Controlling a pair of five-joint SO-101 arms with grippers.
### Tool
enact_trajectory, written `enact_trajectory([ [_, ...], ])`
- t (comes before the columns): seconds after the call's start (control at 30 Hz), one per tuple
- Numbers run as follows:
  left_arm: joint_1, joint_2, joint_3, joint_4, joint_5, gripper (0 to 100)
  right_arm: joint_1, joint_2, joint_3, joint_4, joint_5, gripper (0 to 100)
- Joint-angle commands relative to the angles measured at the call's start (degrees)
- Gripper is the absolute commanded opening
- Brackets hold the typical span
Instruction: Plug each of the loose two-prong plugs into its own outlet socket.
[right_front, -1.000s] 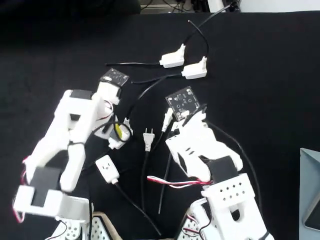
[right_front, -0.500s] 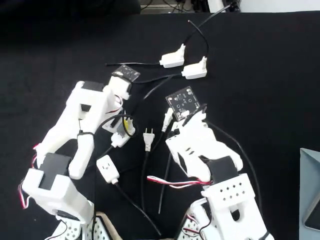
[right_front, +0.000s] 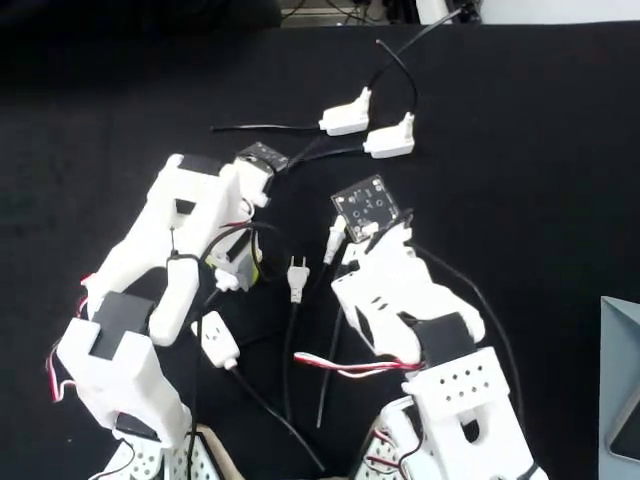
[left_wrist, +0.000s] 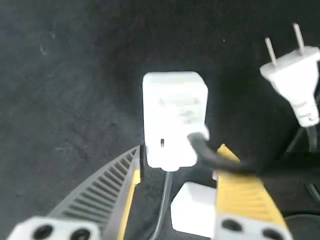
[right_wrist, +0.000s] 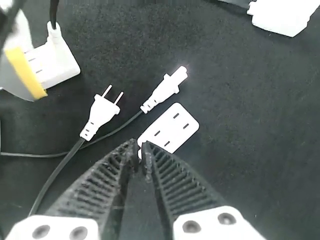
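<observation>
The black counter (right_front: 540, 180) lies open toward its right and far-left sides. The left jaws stand apart, straddling the near end of a white rectangular outlet socket (left_wrist: 172, 110), with a black cord (left_wrist: 212, 156) crossing between them. A white two-prong plug (left_wrist: 292, 75) lies close beside. The right jaws are closed, tips at the corner of a flat white slotted socket plate (right_wrist: 170, 125).

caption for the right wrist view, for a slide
Right gripper shut by a socket, loose plug beside it

The black-draped table (right_front: 540, 180) ends, at its far edge, against what may be a pale wall (right_front: 560, 10).
</observation>
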Motion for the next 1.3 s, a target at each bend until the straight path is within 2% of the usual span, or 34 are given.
enact_trajectory([
  [0.0, -0.66, -3.96, -2.77, 1.41, -0.44, 24, 0.88, -0.92, -0.4, -0.79, -0.26, 1.2],
  [0.13, -0.75, -2.2, -2.51, 0.18, -0.18, 24, 0.88, -0.92, -0.4, -0.79, -0.26, 1.2],
  [0.4, -1.63, 4.4, -0.13, -8.79, 1.32, 22, 0.88, -0.92, -0.4, -0.79, -0.26, 1.2],
  [0.5, -2.24, 5.1, -1.89, -11.78, 3.25, 13, 0.88, -0.92, -0.4, -0.79, -0.26, 1.2],
  [0.67, -3.74, 5.45, -5.05, -19.16, 2.11, 3, 0.88, -0.92, -0.4, -0.79, -0.26, 1.2],
  [0.9, -4.44, 6.33, -9.8, -26.99, 1.85, 3, 0.88, -0.92, -0.31, -0.79, -0.26, 1.2],
  [1.1, -4.44, 13.8, -20.53, -26.99, 1.93, 4, 0.88, -0.66, -0.31, -0.79, -0.26, 1.2],
  [1.2, -4.7, 18.11, -26.33, -24.35, 2.55, 11, 0.88, -0.66, -0.31, -0.79, -0.26, 1.2],
  [1.27, -4.88, 20.4, -30.29, -21.01, 6.86, 20, 0.88, -0.75, 0.22, -1.23, -0.18, 1.2],
])
